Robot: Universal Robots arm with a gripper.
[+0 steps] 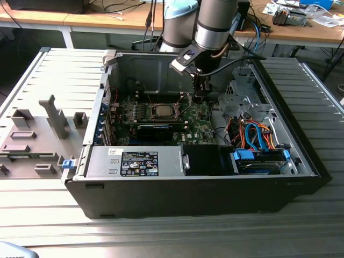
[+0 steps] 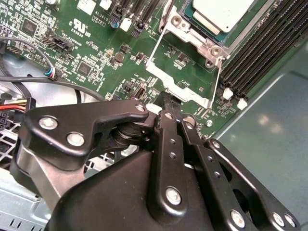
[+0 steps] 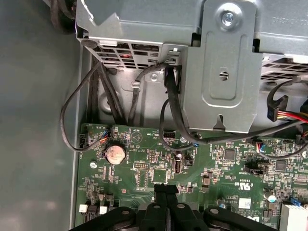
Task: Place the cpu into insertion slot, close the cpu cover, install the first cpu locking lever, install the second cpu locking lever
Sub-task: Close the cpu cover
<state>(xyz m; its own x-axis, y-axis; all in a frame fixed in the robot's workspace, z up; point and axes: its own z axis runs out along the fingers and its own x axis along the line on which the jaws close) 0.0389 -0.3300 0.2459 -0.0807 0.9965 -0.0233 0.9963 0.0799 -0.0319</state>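
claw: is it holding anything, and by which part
Nothing is held. In the first wrist view the claw is shut with nothing between its fingers; in the second wrist view its tip is near the cpu cover.

cpu (image 2: 221, 12) in insertion slot (image 2: 204, 43), gripper (image 2: 167, 102) just beside it

We find the case (image 1: 188, 196) open on top, so the drop to the cpu (image 1: 161, 111) is free. The gripper (image 1: 199, 97), fingers pressed together, hangs over bare board beside the socket. In the second wrist view the cover (image 2: 180, 87), swung off the chip, juts between fingertips and cpu, and memory slots (image 2: 260, 48) flank it. On the exterior view's right the drive cage (image 1: 242, 88) crowds the arm, with cables (image 1: 258, 134) below. A black card (image 1: 156, 130) borders the socket's near side.
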